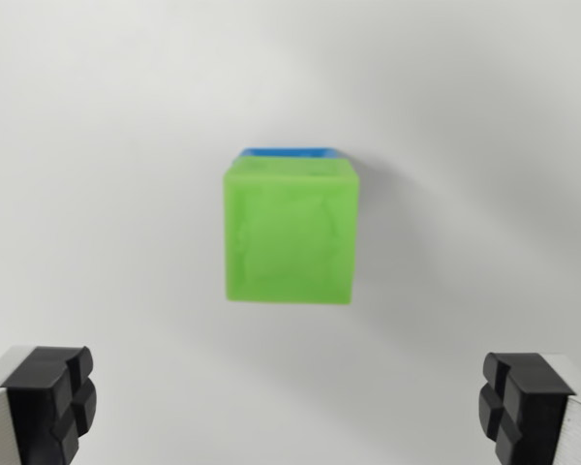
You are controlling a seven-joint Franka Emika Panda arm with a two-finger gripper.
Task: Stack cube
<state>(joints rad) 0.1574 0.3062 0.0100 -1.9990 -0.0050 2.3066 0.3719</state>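
Fingers [48,402] stood wide apart at the frame's lower corners, holding nothing, above a green cube [290,235] at centre.

It sat on a blue cube [289,152], of which only a sliver peeked out at its top edge; the stack looked made, so a straight lift clear, without nudging it, seemed best. White worktop [97,145] was bare all round, leaving ample room.

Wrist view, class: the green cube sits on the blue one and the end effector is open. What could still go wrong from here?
1. The green cube hides nearly all of the blue cube; only a strip shows at the far edge, so it may be offset and could topple.
2. The open end effector is well above the stack; only a descent might clip the green cube.
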